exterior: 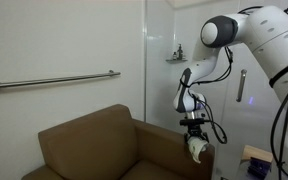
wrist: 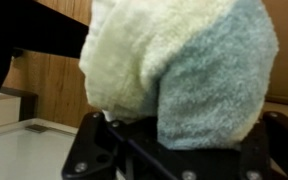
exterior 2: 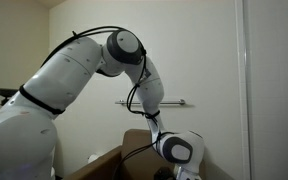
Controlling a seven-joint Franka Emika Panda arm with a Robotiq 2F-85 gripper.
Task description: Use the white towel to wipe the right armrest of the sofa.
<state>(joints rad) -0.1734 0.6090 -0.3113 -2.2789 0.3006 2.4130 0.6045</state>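
Note:
The white towel hangs bunched from my gripper, which is shut on it. In an exterior view it hangs in the air by the right armrest of the brown sofa, near the armrest's front end. In the wrist view the towel fills most of the frame, cream and pale blue-grey, and hides the fingertips. In an exterior view from behind the arm, most of the arm and a bit of the sofa show; the towel is hidden.
A metal grab rail runs along the white wall behind the sofa. A glass panel with a handle stands behind the arm. A small wooden piece sits at the lower right. Wooden floor and a white edge show in the wrist view.

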